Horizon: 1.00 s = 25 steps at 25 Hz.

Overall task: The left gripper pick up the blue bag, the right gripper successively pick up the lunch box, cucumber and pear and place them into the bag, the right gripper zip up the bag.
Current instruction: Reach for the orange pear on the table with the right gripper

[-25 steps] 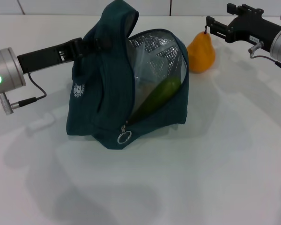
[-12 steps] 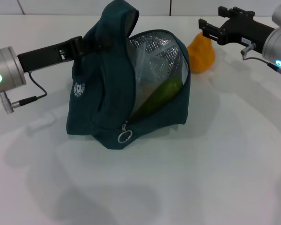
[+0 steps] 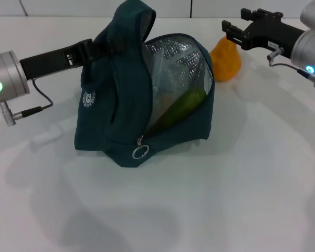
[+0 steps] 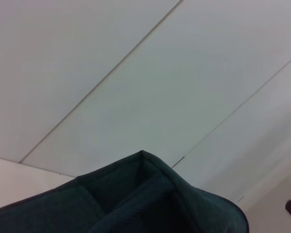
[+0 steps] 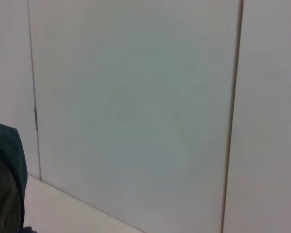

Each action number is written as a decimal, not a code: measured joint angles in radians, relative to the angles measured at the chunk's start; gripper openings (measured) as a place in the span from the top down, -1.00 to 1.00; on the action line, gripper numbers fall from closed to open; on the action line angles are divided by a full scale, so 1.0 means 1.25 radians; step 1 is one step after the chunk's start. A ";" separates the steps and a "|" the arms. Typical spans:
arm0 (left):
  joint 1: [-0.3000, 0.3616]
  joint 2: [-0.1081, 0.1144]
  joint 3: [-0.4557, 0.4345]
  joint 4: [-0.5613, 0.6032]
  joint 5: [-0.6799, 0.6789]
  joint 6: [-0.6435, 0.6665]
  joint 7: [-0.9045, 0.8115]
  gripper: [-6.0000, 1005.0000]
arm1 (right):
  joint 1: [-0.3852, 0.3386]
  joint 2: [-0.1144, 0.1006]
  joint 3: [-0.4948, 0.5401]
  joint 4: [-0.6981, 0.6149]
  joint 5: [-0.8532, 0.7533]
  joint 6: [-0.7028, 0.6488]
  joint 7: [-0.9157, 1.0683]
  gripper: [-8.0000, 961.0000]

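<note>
Head view, table (image 3: 252,184): white surface carrying every item listed below.
Blue bag (image 3: 121,105): stands upright left of centre, long axis vertical, top peak at 12 o'clock. Its zipped mouth is open and faces 3 o'clock, showing the silver foil lining (image 3: 173,50). The ring zipper pull (image 3: 139,153) hangs at the low front corner, at 6 o'clock of the bag. The round white logo (image 3: 88,99) sits on the side panel at 9 o'clock. Left wrist view shows only the bag's top fabric (image 4: 145,194) against a pale panelled wall (image 4: 136,73).
Left gripper (image 3: 97,50): reaches in from 9 o'clock, arm horizontal, tip at the bag's upper left edge. Jaws pinched on the bag fabric there.
Right gripper (image 3: 227,29): reaches in from 3 o'clock, arm near horizontal, tip directly over the top of the pear. Jaws part open; the fingers point away toward 9 o'clock and overlap the pear.
Cucumber (image 3: 181,107): inside the bag, long axis diagonal, upper end toward 2 o'clock, lower end toward 8 o'clock, leaning against the lining.
Pear (image 3: 227,62): on the table just beside the bag at 2 o'clock, upright, narrow end up; top hidden behind the right gripper.
Lunch box: not identifiable; a clear shape (image 3: 165,79) lies behind the cucumber.
</note>
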 joint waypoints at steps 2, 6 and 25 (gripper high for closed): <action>0.000 0.000 0.000 0.000 0.000 0.000 0.000 0.91 | 0.003 0.000 -0.003 0.002 0.000 0.001 0.000 -0.23; 0.000 0.000 0.000 0.000 0.000 0.000 0.000 0.91 | 0.006 0.000 -0.005 0.006 0.001 0.004 0.000 -0.15; 0.000 0.000 0.000 0.000 -0.003 -0.001 0.001 0.91 | 0.006 0.000 -0.011 0.009 0.001 0.023 0.000 0.17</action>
